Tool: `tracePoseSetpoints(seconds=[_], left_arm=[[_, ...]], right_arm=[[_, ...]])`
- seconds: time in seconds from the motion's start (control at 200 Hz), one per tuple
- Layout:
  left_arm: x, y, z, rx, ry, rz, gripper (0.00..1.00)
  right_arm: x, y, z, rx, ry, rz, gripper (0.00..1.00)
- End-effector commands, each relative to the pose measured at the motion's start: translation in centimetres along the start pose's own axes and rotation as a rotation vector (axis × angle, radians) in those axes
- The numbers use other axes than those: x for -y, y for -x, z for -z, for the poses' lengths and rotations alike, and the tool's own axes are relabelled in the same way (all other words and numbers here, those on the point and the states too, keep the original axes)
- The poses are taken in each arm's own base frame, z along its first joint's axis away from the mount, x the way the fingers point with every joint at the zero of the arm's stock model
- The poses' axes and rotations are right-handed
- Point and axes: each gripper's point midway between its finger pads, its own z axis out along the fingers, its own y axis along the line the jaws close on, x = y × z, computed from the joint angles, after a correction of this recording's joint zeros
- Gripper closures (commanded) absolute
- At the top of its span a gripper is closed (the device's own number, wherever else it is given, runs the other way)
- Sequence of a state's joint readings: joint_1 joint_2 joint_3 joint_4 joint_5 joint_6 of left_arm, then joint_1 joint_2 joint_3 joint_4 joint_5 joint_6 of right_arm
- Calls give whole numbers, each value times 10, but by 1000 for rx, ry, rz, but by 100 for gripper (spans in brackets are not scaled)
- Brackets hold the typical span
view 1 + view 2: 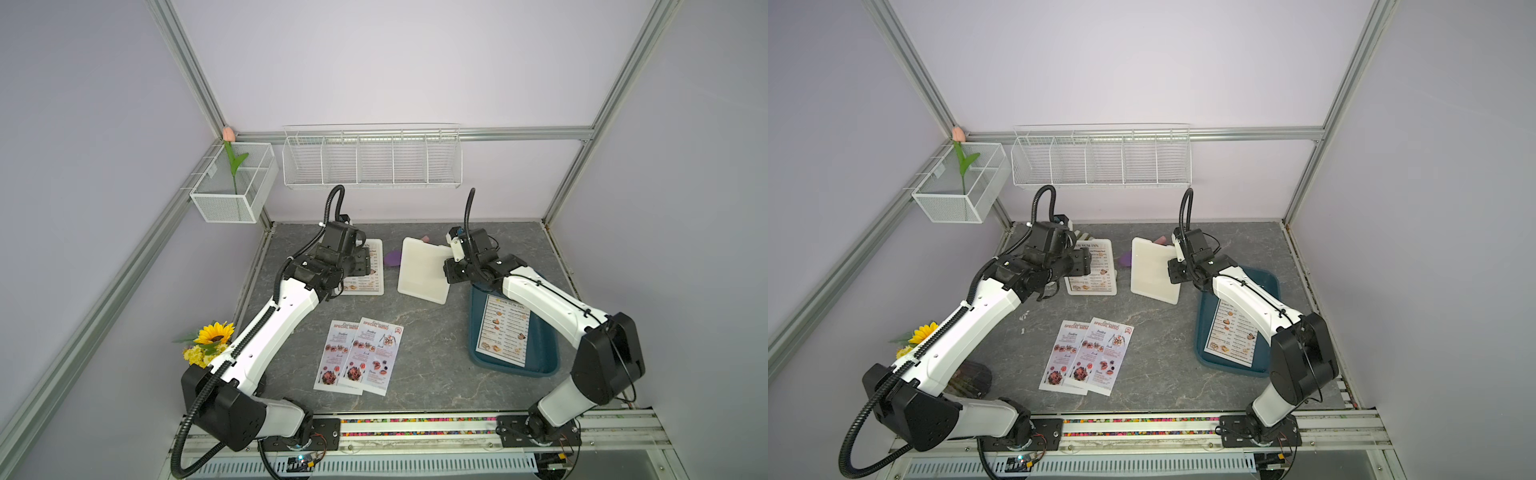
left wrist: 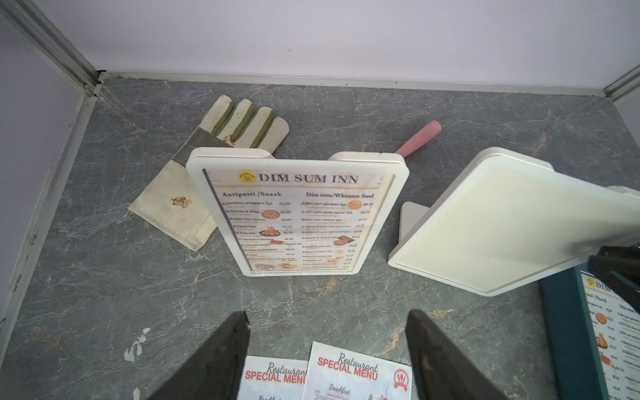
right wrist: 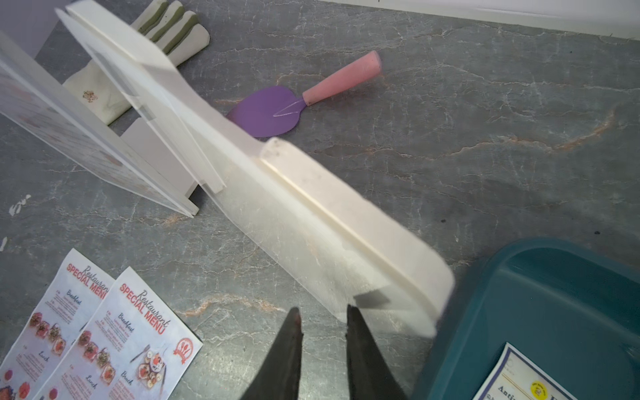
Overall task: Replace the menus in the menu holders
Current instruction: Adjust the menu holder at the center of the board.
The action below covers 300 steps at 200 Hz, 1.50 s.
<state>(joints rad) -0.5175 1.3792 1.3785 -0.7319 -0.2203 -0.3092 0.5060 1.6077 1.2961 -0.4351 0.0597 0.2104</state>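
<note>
My left hand (image 2: pixel 327 313) is hovering wide open before the white plastic menu holder (image 2: pixel 298 163) carrying a white DIM SUM INN sheet (image 2: pixel 298 221). Two pinkish SPECIAL MENU sheets (image 2: pixel 346 370) are lying on the grey tabletop (image 2: pixel 104 277), nearer the front. My right hand (image 3: pixel 322 310), fingers narrowly apart, is meeting the edge of the empty white holder (image 2: pixel 485 221); gripping or not, I cannot tell. A pale glove (image 2: pixel 194 194) is lying behind the filled holder.

Robot lab cell: aluminium frame (image 1: pixel 519 134), plain panels (image 1: pixel 395 62).

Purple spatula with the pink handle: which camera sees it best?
The right wrist view: the spatula shows blade and handle. The left wrist view shows only its pink handle; both top views show bits behind the empty menu holder.
</note>
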Motion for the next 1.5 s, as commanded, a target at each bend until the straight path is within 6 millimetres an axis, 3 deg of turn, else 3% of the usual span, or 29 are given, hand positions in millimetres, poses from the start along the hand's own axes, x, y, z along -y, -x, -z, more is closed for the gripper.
tracePoseSetpoints(seconds=[0.0, 0.055, 0.185, 0.295, 0.47, 0.61, 0.735, 0.85, 1.105, 1.38, 1.495], left_arm=[[0, 11, 6, 26, 9, 14, 26], [1, 10, 5, 23, 7, 15, 26], [2, 10, 4, 22, -2, 20, 26], [3, 11, 5, 21, -5, 19, 26], [4, 13, 9, 27, -7, 18, 26], [5, 12, 9, 25, -9, 21, 26], [5, 11, 10, 23, -7, 19, 26], [3, 11, 10, 24, 2, 16, 26], [3, 13, 9, 25, 3, 16, 26], [6, 13, 6, 22, -4, 16, 26], [6, 14, 7, 25, -5, 18, 26]], right_arm=[[-10, 8, 20, 24, 52, 42, 65], [-13, 8, 29, 36, 71, 59, 55], [2, 1, 36, 19, 45, 66, 33], [18, -2, 30, 17, 38, 50, 26], [25, 8, 19, 75, 104, 65, 19], [12, 23, 14, 181, 253, 108, 19], [-12, 24, 14, 220, 403, 152, 21], [-21, 22, 16, 231, 460, 157, 25], [-52, 6, 47, 204, 592, 179, 32], [-79, -13, 74, 180, 634, 210, 34], [-69, -15, 71, 159, 562, 196, 32]])
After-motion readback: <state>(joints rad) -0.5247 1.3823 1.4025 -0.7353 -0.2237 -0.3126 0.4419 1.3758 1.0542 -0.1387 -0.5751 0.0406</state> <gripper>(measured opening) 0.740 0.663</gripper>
